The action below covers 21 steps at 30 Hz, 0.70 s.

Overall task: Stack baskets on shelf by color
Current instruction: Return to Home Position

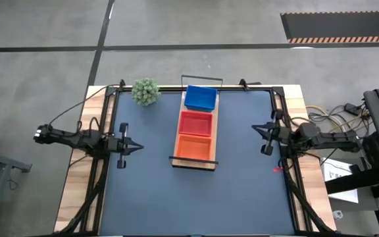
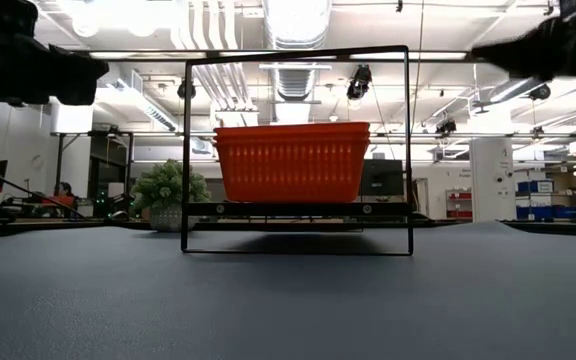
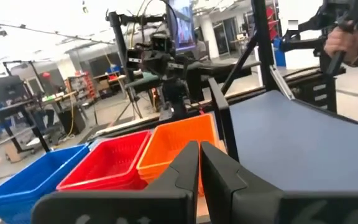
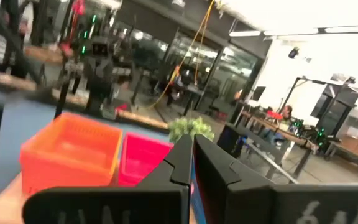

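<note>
Three basket stacks stand in a row on the light-wood shelf point(image 1: 214, 131): the blue point(image 1: 200, 98) at the far end, the red point(image 1: 195, 123) in the middle, the orange point(image 1: 193, 147) at the near end. In the low view the orange stack point(image 2: 291, 162) fills the shelf's black wire rail point(image 2: 184, 160). My left gripper point(image 1: 139, 149) hovers left of the shelf, shut and empty, with orange point(image 3: 178, 144), red point(image 3: 107, 163) and blue point(image 3: 27, 180) baskets ahead. My right gripper point(image 1: 255, 128) hovers right of the shelf, shut and empty, facing the orange point(image 4: 73, 149) and red point(image 4: 140, 158) baskets.
A fuzzy green plant ball point(image 1: 146, 91) sits at the table's far edge, left of the shelf. The dark-blue mat point(image 1: 242, 191) stretches bare around the shelf. A person's hand point(image 3: 344, 43) shows beyond the table in the left wrist view.
</note>
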### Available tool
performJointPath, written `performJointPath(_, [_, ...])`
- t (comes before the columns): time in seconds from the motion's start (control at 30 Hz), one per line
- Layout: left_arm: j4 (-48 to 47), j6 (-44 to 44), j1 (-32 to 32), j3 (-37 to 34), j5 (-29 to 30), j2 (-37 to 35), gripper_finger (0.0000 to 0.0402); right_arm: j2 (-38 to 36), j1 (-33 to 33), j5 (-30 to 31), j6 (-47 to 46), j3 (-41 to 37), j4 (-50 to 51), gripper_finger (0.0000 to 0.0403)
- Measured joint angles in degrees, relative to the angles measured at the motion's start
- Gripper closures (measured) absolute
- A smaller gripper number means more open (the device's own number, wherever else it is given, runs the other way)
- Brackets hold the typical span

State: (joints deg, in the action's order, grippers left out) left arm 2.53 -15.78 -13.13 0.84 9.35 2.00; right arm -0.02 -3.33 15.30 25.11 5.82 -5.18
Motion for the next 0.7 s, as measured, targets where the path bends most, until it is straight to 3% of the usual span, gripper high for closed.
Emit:
performJointPath(0.2, [1.2, 1.5, 0.0, -0.3, 0.5, 0.7, 0.0402, 0.0, 0.0, -0.8, 1.6, -2.0, -1.9, 0.0394])
performJointPath(0.43, [1.1, 1.9, 0.0, -0.4, 0.6, 0.9, 0.0402, 1.4, 0.0, -9.4, 0.8, -5.1, -7.3, 0.0394])
performJointPath(0.7, [1.4, 1.9, 0.0, -0.5, 0.6, 1.2, 0.0402, 2.6, 0.0, -9.5, -14.7, -5.1, -5.2, 0.0394])
